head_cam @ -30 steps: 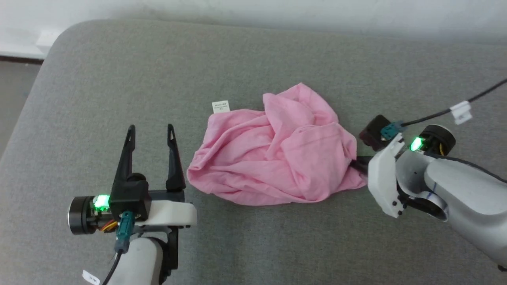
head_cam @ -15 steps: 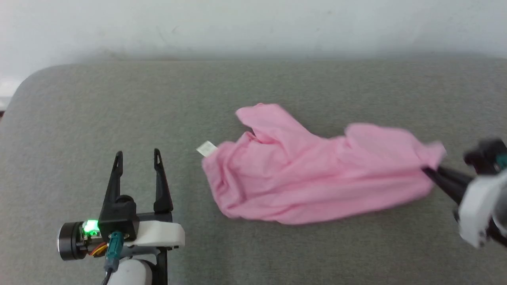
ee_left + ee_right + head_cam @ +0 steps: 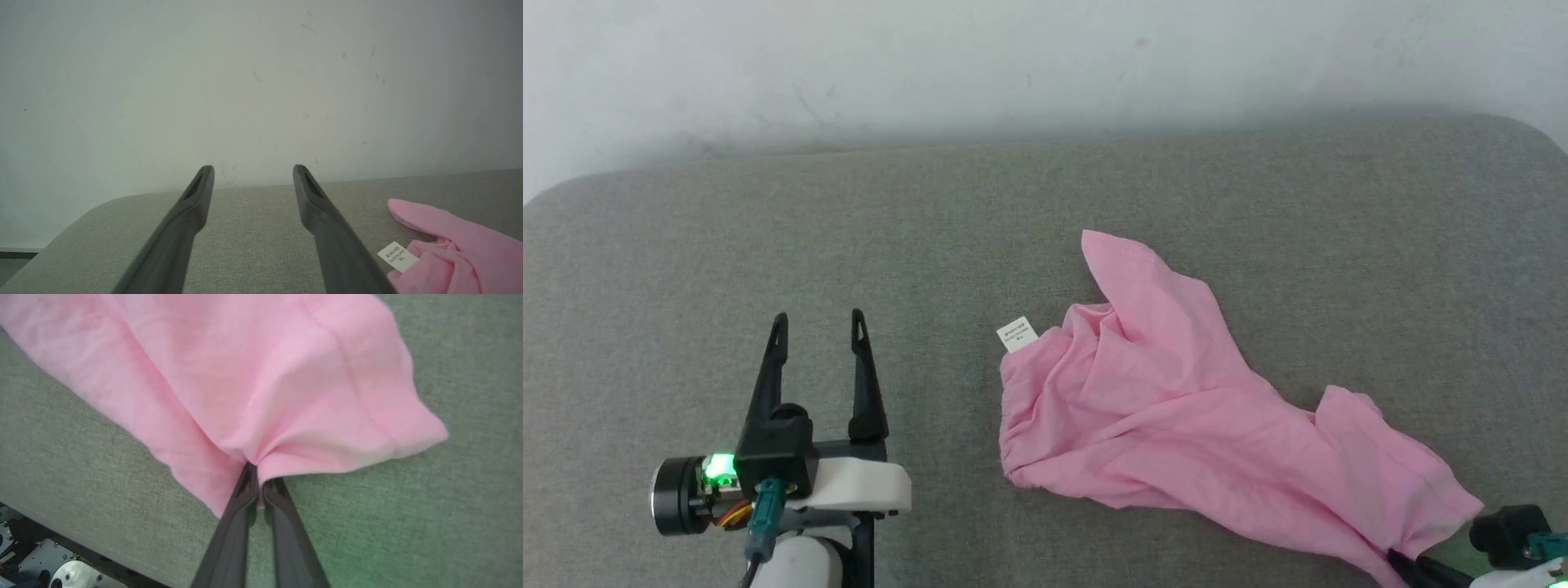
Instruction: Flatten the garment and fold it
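Two jobs ahead, flatten then fold, and only the first under way on a grey woven fabric cushion (image 3: 849,245).

Nearest, at the front right edge: right claw (image 3: 256,475), clenched tight on a gathered corner of the light pink, thin, soft cotton garment (image 3: 1176,408), with creases fanning away from the pinch.

To the near left: left claw (image 3: 818,320), released and spread wide, grasping nothing, parked well apart from the cloth, fingers pointing toward the back.

Farther in, mid-cushion: the bulk of the garment, stretched slantwise from the held corner to a bunched, rumpled left end, with a small white rectangular tag (image 3: 1018,334) poking out at that edge.

Beyond, a loose pointed flap (image 3: 1119,261) lying toward the rear, then bare cushion and a pale, scuffed wall (image 3: 1013,65).

By the look of it, early flattening, no fold begun. To do it well: keep the pinch shut and low, and draw steadily rather than jerk, thin cloth being likely to slide whole across the weave instead of spreading. Bring the idle claw onto the bunched end beside the tag as an anchor, then pull the two ends apart until smooth. Mind the front edge, close beside the held corner.
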Controlling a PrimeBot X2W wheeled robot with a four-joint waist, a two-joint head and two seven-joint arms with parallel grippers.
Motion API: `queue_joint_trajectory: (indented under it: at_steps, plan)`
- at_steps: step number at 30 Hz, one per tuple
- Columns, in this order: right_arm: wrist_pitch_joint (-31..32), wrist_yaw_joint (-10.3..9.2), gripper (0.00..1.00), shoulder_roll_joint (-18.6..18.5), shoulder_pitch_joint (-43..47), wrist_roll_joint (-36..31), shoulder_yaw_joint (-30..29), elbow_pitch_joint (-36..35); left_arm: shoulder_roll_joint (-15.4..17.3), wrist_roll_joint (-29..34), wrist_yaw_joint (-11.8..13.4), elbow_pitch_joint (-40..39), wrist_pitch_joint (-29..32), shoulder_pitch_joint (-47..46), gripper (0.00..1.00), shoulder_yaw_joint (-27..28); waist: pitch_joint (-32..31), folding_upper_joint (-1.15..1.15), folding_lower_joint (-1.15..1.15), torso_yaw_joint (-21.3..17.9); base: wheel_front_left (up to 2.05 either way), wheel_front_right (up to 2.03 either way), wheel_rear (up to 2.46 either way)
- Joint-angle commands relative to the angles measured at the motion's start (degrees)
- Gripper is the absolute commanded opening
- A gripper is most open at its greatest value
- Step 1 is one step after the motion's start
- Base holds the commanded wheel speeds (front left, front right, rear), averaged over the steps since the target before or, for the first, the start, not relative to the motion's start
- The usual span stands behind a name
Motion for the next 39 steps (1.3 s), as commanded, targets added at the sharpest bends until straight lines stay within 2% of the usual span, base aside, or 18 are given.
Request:
queue_joint_trajectory:
  at_steps: [1,5,10,15,18,22,26,29,33,39]
  plan:
    - [0.1,-0.04,1.00,1.8,1.7,-1.5,-1.0,0.3,0.0,0.7,-0.3,0.3,-0.3,0.8,1.00,0.3,-0.2,0.00,0.00,-0.1,0.00,0.00,0.00]
    - [-0.7,-0.04,1.00,0.9,0.8,-6.7,-9.1,-3.9,0.2,1.2,-0.6,0.6,-0.3,1.1,1.00,0.1,-0.8,0.00,0.00,0.1,0.00,0.00,0.00]
    - [0.9,-0.04,1.00,-0.1,-2.4,-11.7,-18.9,-14.1,0.3,1.8,-0.6,0.7,-0.3,0.8,1.00,-0.7,-1.2,0.00,0.00,1.6,0.00,0.00,0.00]
    - [6.2,-0.04,1.00,-0.5,-10.3,-14.6,-21.5,-21.7,0.0,2.4,-0.6,0.5,-0.3,-0.2,1.00,-2.7,0.2,0.00,0.00,4.3,0.00,0.00,0.00]
    - [12.0,-0.04,1.00,-1.8,-17.0,-15.4,-17.9,-23.7,-0.4,2.3,-0.5,0.4,-0.3,-1.1,1.00,-3.8,1.7,0.00,0.00,6.2,0.00,0.00,0.00]
    - [24.7,-0.04,1.00,-4.0,-26.0,-11.4,-9.2,-23.0,-0.7,2.2,-0.2,0.0,-0.3,-2.6,1.00,-4.6,4.2,0.00,0.00,8.5,0.00,0.00,0.00]
    - [35.6,-0.04,1.00,-5.3,-35.8,-6.8,-1.1,-19.3,-1.0,2.1,-0.1,-0.5,-0.3,-4.3,1.00,-5.7,7.0,0.00,0.00,10.9,0.00,0.00,0.00]
    - [41.1,-0.04,1.00,-5.5,-42.1,-4.5,4.3,-14.8,-1.4,1.9,0.3,-0.7,-0.3,-5.6,1.00,-6.4,9.0,0.00,0.00,12.4,0.00,0.00,0.00]
    - [44.4,-0.04,1.00,-5.0,-48.4,-3.3,10.9,-8.5,-1.9,1.4,0.8,-0.9,-0.3,-7.1,1.00,-7.4,11.5,0.00,0.00,14.2,0.00,0.00,0.00]
    - [41.1,-0.04,1.00,-1.4,-51.7,0.5,16.0,1.1,-2.4,0.9,1.4,-1.1,-0.3,-9.3,1.00,-8.8,14.4,0.00,0.00,16.3,0.00,0.00,0.00]
